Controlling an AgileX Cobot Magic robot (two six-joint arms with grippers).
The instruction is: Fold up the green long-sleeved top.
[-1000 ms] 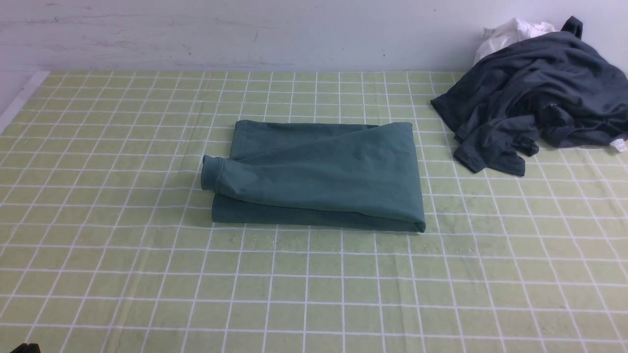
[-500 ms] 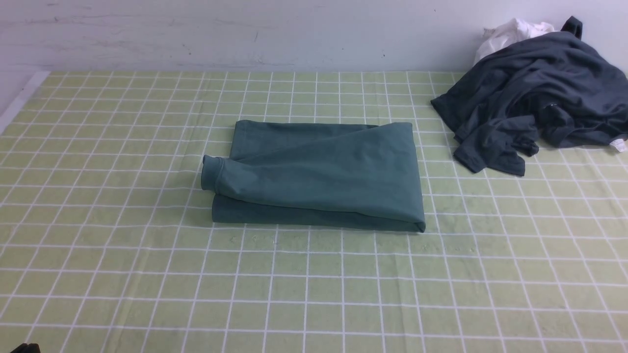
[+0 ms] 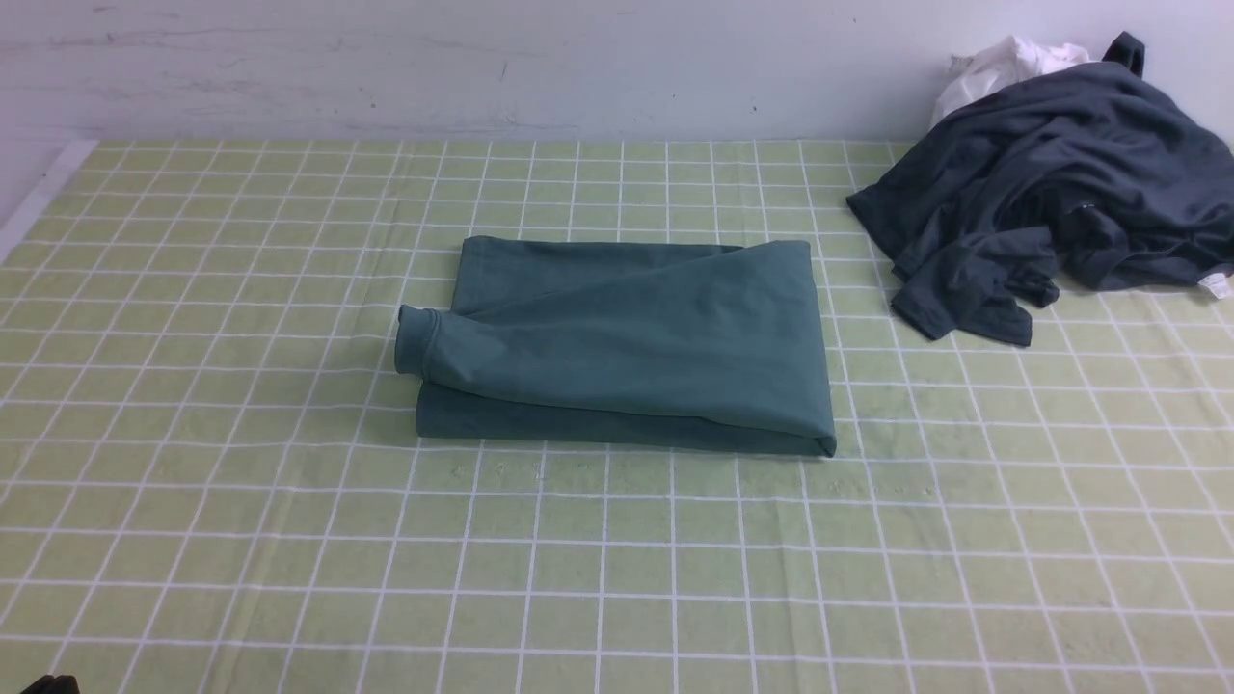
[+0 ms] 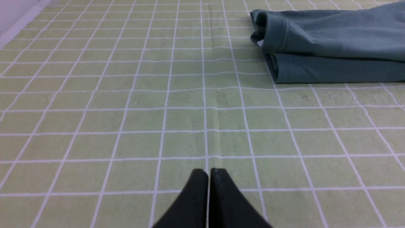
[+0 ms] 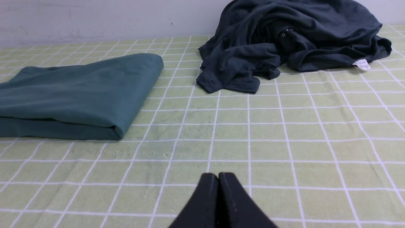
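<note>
1. Since both arms sit at the near edge of the table, start from them: the left gripper [image 4: 208, 172] has its jaws pressed together and holds nothing, and the right gripper [image 5: 218, 175] is likewise closed and empty, each hovering over bare checked tablecloth [image 3: 617, 578].

2. Further in, the green top [image 3: 627, 347] lies in the middle of the table as a tidy rectangle, well apart from both grippers. By my reading the folding is essentially finished, so the step in hand is to check the result and stay clear.

3. One cuff [image 3: 416, 339] pokes out past the left edge of the stack. If a neater finish is wanted, tuck it in with a light nudge from the left side, pushing flat along the cloth so the layers beneath do not slide.

4. Any lift from above risks peeling the top layer open; keep contact low and short.

5. Farthest off, at the right rear, the dark grey garment [image 3: 1051, 183] is heaped with a white cloth [image 3: 1003, 63] behind it. Leave both alone.
</note>
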